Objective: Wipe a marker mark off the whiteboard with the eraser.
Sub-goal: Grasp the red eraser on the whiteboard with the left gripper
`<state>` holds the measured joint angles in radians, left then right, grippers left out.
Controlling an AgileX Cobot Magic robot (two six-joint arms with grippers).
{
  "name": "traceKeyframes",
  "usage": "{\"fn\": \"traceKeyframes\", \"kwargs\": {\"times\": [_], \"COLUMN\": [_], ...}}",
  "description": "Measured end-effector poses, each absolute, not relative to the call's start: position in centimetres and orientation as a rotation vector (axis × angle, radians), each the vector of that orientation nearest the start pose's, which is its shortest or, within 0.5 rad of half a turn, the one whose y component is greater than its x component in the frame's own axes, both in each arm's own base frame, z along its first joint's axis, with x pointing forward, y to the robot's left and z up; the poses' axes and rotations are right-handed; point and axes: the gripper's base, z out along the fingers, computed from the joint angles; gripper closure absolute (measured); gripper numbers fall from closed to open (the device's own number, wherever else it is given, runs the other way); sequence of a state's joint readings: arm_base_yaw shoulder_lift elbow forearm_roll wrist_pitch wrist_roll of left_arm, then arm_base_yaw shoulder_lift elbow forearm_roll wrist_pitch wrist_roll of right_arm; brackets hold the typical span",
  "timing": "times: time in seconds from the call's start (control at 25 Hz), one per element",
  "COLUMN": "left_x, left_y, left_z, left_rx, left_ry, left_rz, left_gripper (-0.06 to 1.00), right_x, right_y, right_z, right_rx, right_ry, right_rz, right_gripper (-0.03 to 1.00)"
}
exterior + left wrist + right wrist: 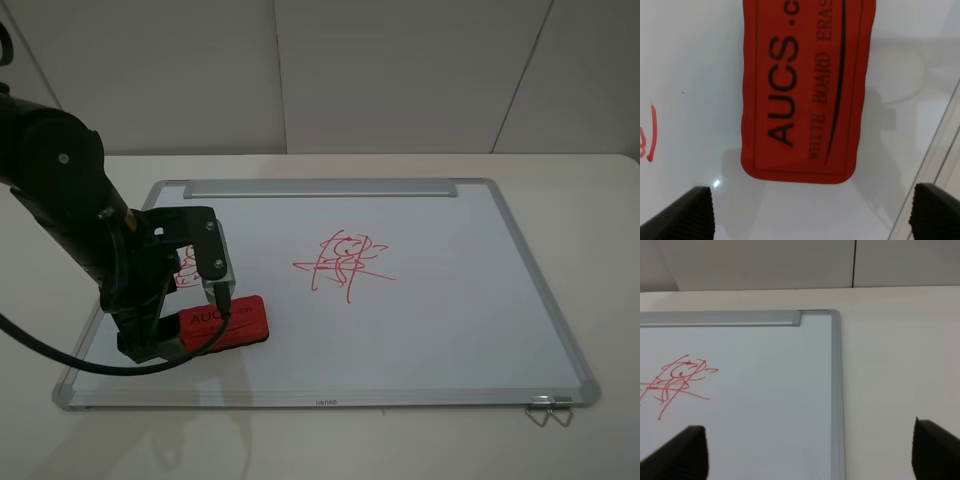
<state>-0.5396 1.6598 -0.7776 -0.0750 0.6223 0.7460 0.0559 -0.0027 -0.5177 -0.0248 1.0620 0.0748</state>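
You are seeing the whiteboard (450, 320) gleaming glossy and smooth within its brushed silver metal frame (836, 390), the eraser (228, 320) showing a matt red printed top, and the left gripper (810, 220) baring ribbed, dull black pads (690, 215)

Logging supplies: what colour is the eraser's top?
The eraser top is red with black print; left wrist view best.

The eraser (805, 90) lies on the whiteboard (690, 75) beyond the wide-spread end effector (812, 212).
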Motion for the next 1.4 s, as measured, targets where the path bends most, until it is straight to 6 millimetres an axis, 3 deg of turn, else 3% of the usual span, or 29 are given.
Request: {"fn": "traceKeyframes", "kwargs": {"times": [0.36,0.56,0.8,1.4], "left_x": [22.9,22.0,22.4,22.7], "left_y": [-14.8,-16.9,-17.3,-17.5], "left_z": [14.7,12.8,11.7,12.3], "left_rx": [1.673,1.779,1.771,1.726], "left_ry": [2.424,2.383,2.367,2.331], "left_rz": [-0.053,-0.064,-0.057,-0.053], "left_gripper": [0.17,0.17,0.17,0.17], "right_x": [-0.7,-0.7,-0.7,-0.7], "right_y": [-0.2,-0.2,-0.2,-0.2], "right_z": [28.2,28.2,28.2,28.2], "right_rx": [0.021,0.021,0.021,0.021], "right_ry": [2.025,2.025,2.025,2.025], "right_rz": [0.053,0.053,0.053,0.053], "right_gripper": [0.24,0.24,0.24,0.24]}}
